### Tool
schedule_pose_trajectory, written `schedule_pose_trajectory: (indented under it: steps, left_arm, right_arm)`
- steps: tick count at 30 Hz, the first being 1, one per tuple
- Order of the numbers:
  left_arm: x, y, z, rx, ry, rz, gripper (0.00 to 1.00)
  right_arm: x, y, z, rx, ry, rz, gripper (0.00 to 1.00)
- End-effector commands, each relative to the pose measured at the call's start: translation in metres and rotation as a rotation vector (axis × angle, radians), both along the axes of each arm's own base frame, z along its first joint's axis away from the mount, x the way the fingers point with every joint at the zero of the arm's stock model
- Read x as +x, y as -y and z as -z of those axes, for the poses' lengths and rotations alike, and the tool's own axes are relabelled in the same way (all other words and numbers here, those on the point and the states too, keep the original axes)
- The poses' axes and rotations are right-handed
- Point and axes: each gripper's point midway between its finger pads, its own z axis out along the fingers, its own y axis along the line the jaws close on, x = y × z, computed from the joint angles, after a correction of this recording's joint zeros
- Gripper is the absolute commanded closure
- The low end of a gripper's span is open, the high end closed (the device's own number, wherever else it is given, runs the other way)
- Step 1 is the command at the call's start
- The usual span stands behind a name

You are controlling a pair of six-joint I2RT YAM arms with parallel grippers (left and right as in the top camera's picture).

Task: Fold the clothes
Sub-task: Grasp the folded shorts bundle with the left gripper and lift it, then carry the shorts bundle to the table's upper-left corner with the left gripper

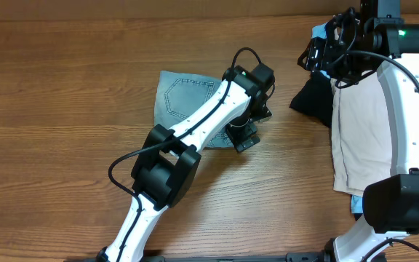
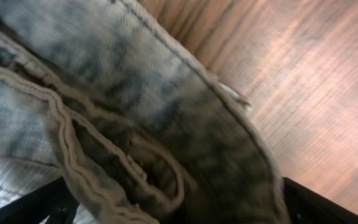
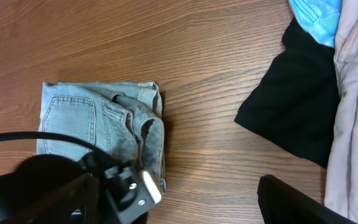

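Bunched denim shorts (image 2: 135, 112) sit between the left gripper's (image 1: 243, 137) spread jaws on the wooden counter (image 1: 64, 87). The right gripper (image 1: 313, 54) hovers open and empty above a black garment (image 1: 313, 102).

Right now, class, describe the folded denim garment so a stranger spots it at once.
Start at the brown wooden table's middle. There lies the folded light-blue denim garment with a stitched pocket. Unlike the black cloth, beige cloth and bright-blue cloth piled at right, it lies alone.

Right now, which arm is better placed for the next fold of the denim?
Left. The left end effector sits on the denim garment; the right end effector hangs apart, near the black garment.
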Motion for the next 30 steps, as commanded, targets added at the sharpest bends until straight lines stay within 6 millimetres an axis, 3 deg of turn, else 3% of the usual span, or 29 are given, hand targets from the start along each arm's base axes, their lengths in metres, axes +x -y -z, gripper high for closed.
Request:
schedule_pose_trajectory:
  steps: [1,6,10,14,16,19,25,30]
  left_arm:
    - [-0.001,-0.006,0.021,0.031,0.010,0.050,0.00]
    - [0.010,-0.010,0.045,0.045,0.080,0.065,0.00]
    - [0.031,-0.020,0.055,0.097,0.190,0.017,0.13]
    - [0.046,-0.027,0.056,0.115,0.261,-0.052,0.63]
    - [0.057,-0.035,0.054,0.132,0.300,-0.102,0.76]
    - [0.075,-0.053,0.050,0.156,0.359,-0.198,0.84]
    - [0.117,-0.117,0.046,0.150,0.419,-0.488,0.91]
    - [0.152,-0.201,0.044,0.145,0.454,-0.713,0.94]
  right_arm:
    - [0.001,0.003,0.000,-0.013,0.006,0.002,0.14]
    - [0.001,0.003,0.000,-0.013,0.006,0.002,0.13]
    - [0.001,0.003,0.000,-0.013,0.005,0.002,0.13]
    - [0.001,0.003,0.000,-0.013,0.005,0.002,0.14]
    - [0.001,0.003,0.000,-0.013,0.005,0.002,0.14]
    - [0.001,0.003,0.000,-0.013,0.006,0.002,0.14]
    - [0.001,0.003,0.000,-0.013,0.005,0.002,0.14]
    - [0.001,0.003,0.000,-0.013,0.005,0.002,0.14]
